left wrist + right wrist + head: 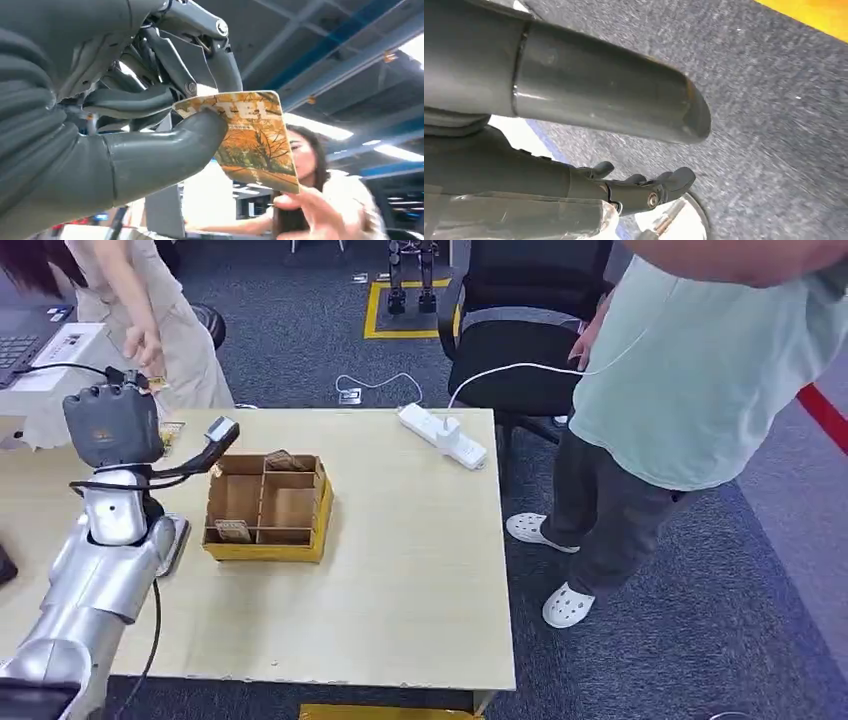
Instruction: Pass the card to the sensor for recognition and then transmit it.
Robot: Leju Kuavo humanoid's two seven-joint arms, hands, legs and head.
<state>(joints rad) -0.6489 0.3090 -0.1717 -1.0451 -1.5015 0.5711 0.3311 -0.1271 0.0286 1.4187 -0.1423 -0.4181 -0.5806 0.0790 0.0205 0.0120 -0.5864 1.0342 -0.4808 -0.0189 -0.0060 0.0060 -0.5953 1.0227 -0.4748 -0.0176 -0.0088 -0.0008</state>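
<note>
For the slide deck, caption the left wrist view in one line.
Left hand pinches a card between thumb and fingers as a person's hand reaches toward it.

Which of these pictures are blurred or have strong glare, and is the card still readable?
Left wrist view: card sharp in the left hand, bright ceiling lights behind, person's hand blurred. Right wrist view: carpet smeared. Head view: evenly lit.
</note>
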